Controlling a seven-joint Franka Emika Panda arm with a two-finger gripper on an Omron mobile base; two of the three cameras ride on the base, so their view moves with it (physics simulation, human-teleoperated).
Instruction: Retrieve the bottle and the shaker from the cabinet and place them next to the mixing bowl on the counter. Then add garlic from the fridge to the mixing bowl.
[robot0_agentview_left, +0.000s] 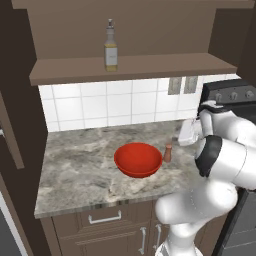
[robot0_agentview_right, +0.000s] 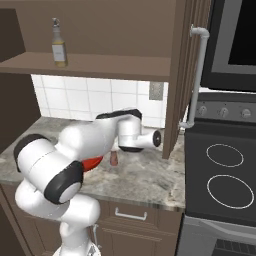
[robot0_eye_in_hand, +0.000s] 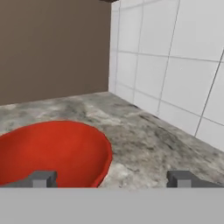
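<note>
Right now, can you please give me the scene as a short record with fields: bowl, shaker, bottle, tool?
bowl: red bowl on the counter, nothing visible inside
shaker: small brown shaker upright on the counter, just right of the bowl
bottle: bottle upright on the open cabinet shelf
tool: tool open, holding nothing, low by the bowl

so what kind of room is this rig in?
A rendered home kitchen, by the look of it: granite-look counter with a white tiled backsplash, an open wooden cabinet shelf holding a bottle, and a stove beside it. A red mixing bowl sits on the counter.
</note>
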